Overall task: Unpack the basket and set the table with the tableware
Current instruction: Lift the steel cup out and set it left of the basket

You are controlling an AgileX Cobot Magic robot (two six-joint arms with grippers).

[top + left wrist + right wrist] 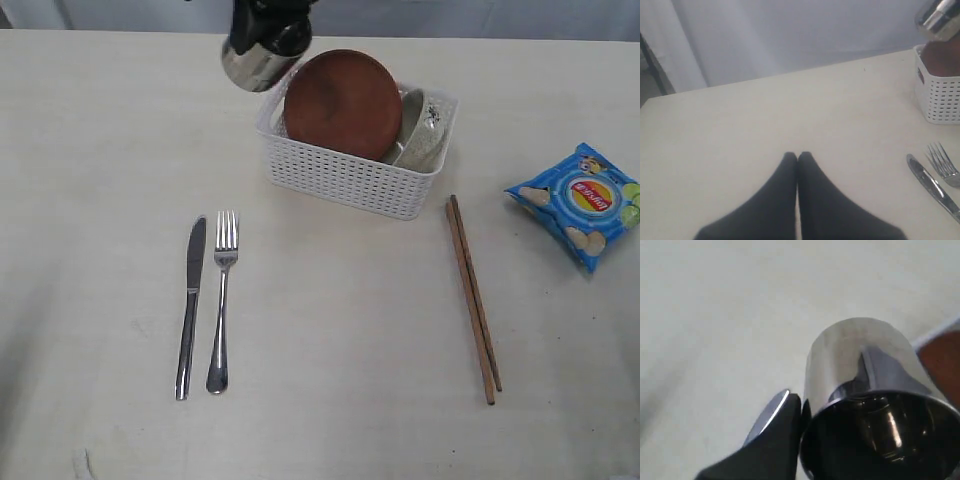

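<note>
Exterior view: my right hand (268, 25) pinches the steel cup (256, 66) by its rim, aloft at the basket (345, 180) corner. My left hand (798, 159) is pressed together, empty. Step in hand: placing the cup. Next, I judge: set it upright on the bench (330, 330) beyond the knife (190, 305).

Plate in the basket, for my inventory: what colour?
The plate is reddish-brown; exterior view shows it best.

Blue chip bag (578, 203), lying flat, far right side.

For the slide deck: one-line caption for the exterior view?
Right gripper holds the steel cup by the basket, plate and bowl inside; knife, fork, chopsticks lie on the table.
</note>
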